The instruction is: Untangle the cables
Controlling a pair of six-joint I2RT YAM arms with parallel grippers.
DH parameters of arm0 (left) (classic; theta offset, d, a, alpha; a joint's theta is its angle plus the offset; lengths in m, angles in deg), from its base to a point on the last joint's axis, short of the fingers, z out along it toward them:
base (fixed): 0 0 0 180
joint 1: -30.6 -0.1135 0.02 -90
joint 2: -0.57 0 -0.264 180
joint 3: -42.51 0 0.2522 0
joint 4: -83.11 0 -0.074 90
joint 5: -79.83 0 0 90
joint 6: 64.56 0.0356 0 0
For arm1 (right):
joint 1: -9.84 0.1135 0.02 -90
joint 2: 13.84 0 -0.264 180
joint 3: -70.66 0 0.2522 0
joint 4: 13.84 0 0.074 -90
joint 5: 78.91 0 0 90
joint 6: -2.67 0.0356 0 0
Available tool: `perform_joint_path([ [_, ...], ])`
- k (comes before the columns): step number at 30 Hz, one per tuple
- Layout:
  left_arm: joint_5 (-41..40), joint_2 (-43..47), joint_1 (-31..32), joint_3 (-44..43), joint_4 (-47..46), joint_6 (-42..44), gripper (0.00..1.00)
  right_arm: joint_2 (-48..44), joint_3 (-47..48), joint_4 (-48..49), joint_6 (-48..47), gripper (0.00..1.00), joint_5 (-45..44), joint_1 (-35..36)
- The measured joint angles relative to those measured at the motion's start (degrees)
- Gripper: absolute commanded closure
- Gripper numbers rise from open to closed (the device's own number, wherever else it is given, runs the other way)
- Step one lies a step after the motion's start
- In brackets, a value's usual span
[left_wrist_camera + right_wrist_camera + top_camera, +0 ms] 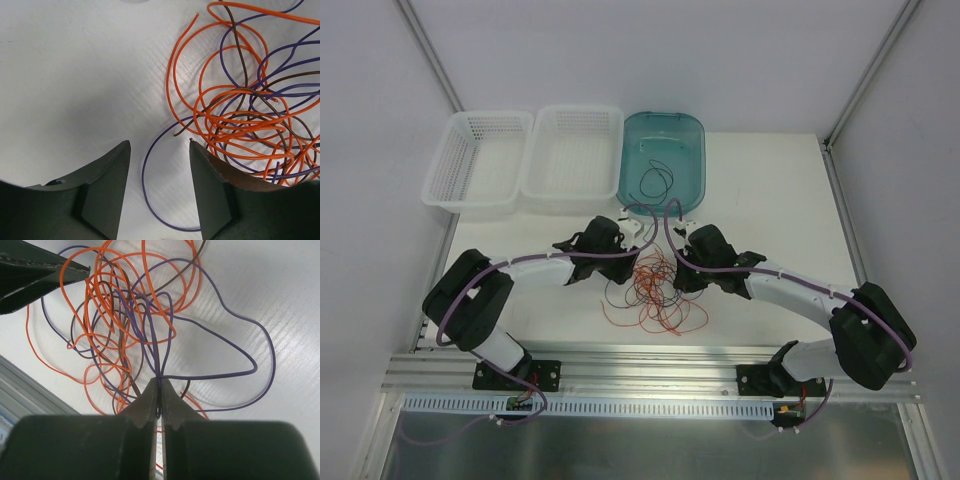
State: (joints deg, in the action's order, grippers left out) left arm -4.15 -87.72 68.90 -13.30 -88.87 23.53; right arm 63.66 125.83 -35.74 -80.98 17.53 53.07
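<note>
Right in the middle of the white counter [760, 200] sits the knot of cables [655, 290], just ahead of both arms, orange loops piled over purple and brown ones. Up close from the left wrist the cables [250, 115] sprawl off to the right. The left claw [157, 192] hangs above the counter with its two fingers [107, 195] spread wide apart, gripping nothing. One thin purple loop [145, 175] curves across the bare surface between them, and an orange tail [175, 65] reaches up and away from the heap.

Over to the right wrist: the right claw [160, 389] is pinched tight together, and a purple strand [220, 374] runs straight into the seam between its tips. That strand swings out to the right in a big open loop on the counter, apart from the main pile [120, 325], which bunches up on the left. A dark wedge [30, 275] pokes in at the upper left corner; it could be the other claw, though that view is too cropped to be sure.

At the far edge, two white baskets [480, 160] [572, 155] stand side by side, with a teal tub [695, 190] just to their right. A few dark wires [655, 180] curl inside the tub.
</note>
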Motion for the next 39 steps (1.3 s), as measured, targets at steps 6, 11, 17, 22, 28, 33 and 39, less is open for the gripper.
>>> perform_joint_path([
  [6,1.01,-2.95,0.02,-1.36,0.63,1.81,0.55,0.0,-0.02,0.0,0.0,0.99,0.39,0.0],
  [11,1.03,-4.66,0.02,-3.19,1.14,2.91,0.72,0.0,-0.02,0.0,0.0,0.99,0.46,0.0],
  [17,1.03,-4.76,0.02,-3.28,1.75,3.56,1.0,-1.07,-0.59,0.0,0.0,0.99,0.44,0.02],
  [22,0.92,-4.0,0.26,-3.02,2.38,3.21,1.0,-2.78,-1.01,-0.22,0.0,0.99,-0.35,-0.04],
  [28,-4.37,3.28,0.7,-1.07,5.11,-0.26,1.0,-5.18,-2.8,-1.2,0.33,0.99,-4.31,-2.45],
  [33,-13.81,10.84,-0.59,-0.55,8.44,-6.88,1.0,-7.54,-4.59,-2.51,2.64,0.99,-8.66,-6.73],
  [39,-24.59,19.8,-11.28,4.11,14.71,-20.0,1.0,-9.46,-5.81,-4.94,4.31,0.99,-13.42,-9.27],
])
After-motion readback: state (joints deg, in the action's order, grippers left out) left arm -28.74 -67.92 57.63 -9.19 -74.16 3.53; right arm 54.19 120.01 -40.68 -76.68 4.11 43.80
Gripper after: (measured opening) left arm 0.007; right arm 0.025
